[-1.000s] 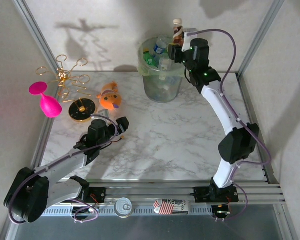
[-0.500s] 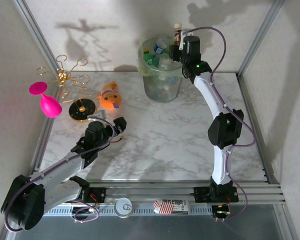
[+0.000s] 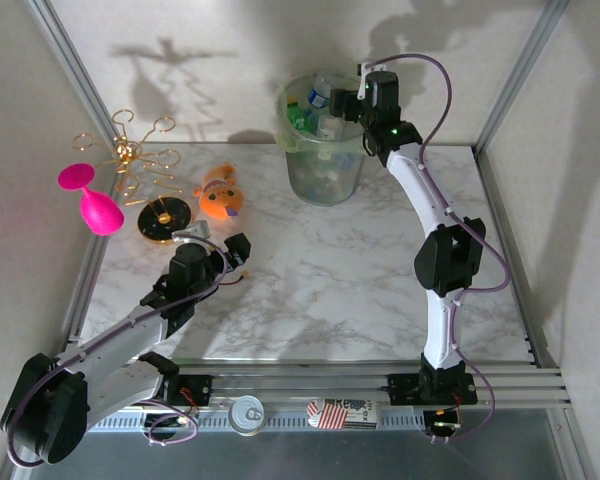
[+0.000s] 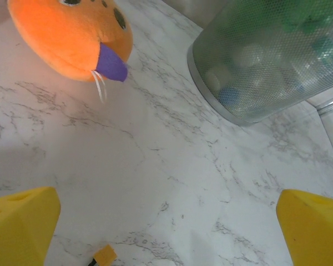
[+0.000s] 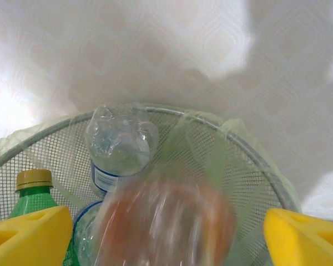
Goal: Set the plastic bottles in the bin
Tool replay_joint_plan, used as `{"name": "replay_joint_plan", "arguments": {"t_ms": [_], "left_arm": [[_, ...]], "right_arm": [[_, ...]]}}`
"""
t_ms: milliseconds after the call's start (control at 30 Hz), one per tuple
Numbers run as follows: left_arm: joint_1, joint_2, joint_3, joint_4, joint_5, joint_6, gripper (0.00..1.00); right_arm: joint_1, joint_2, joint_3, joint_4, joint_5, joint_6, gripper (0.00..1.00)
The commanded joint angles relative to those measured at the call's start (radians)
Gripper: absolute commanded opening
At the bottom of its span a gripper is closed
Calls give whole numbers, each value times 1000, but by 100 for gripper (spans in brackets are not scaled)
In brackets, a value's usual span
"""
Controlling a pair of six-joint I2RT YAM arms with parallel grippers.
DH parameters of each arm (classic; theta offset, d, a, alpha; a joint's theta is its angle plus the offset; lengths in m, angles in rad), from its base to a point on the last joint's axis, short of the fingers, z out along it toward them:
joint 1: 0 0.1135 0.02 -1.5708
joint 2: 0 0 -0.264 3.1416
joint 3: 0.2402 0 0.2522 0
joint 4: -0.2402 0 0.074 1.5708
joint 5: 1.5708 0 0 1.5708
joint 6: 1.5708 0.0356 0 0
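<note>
Both right gripper (image 5: 167, 236) fingers (image 5: 28, 235) spread wide — blurred bottle (image 5: 165, 219) between, perhaps loose.

One bin (image 3: 322, 172), several bottles (image 5: 121, 145), one plush toy (image 3: 220, 196), one pink glass (image 3: 98, 209)

My overhead camera is looking down from behind my bases over the whole table (image 3: 340, 290), my left wrist is facing the bin (image 4: 266, 66) low from afar, and my right is peering closely into it.
</note>
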Motion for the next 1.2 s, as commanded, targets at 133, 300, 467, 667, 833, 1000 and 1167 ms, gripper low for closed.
{"name": "replay_joint_plan", "arguments": {"t_ms": [133, 300, 467, 667, 833, 1000, 1167], "left_arm": [[10, -23, 69, -63, -151, 69, 100], [16, 6, 106, -65, -264, 121, 100], [25, 51, 138, -34, -397, 183, 100], [52, 91, 139, 62, -598, 300, 100], [94, 107, 71, 189, -672, 337, 100], [121, 145, 31, 288, -728, 365, 100], [155, 237, -4, 446, -784, 454, 100]], "right_arm": [[-4, -212, -178, 99, 21, -22, 93], [-4, -405, -458, 219, 23, -32, 94], [-3, -588, -755, 295, 66, -39, 96], [-5, -774, -1101, 407, 141, -32, 99], [-13, -847, -1400, 568, 219, -66, 99], [-28, -847, -1645, 833, 275, -130, 99], [-91, -747, -1779, 1067, 260, -151, 99]]}}
